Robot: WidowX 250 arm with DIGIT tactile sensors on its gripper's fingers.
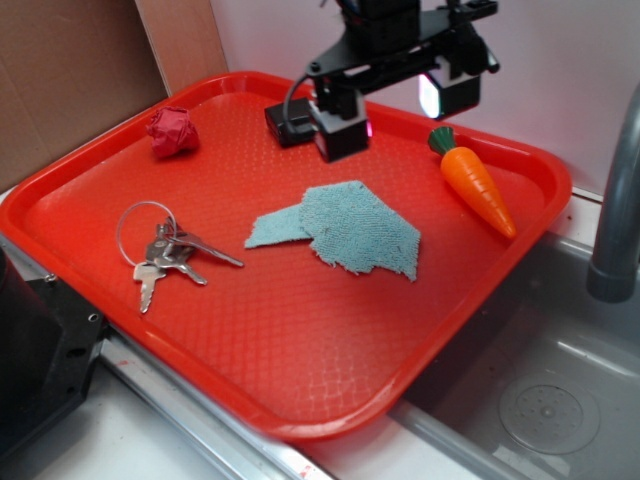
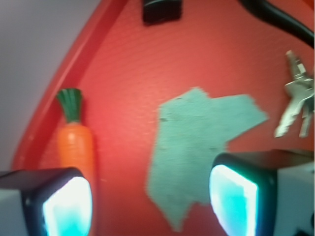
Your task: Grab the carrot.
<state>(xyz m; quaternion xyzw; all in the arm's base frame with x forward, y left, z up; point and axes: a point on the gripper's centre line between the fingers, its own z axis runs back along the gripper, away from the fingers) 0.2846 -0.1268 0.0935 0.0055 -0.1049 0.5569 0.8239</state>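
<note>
While the black gripper is hanging with jaws wide and empty, the shiny orange toy carrot is lying off to one side, its length pointing along the red tray's edge.

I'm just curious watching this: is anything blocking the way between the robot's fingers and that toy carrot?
Nothing visible does. The gripper hangs open above the tray, and the carrot lies uncovered by the tray's far right rim. The blue cloth, keys and red paper ball lie apart from it.

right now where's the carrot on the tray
In the exterior view the carrot lies along the tray's far right rim, green top toward the back, right of the blue cloth.
</note>
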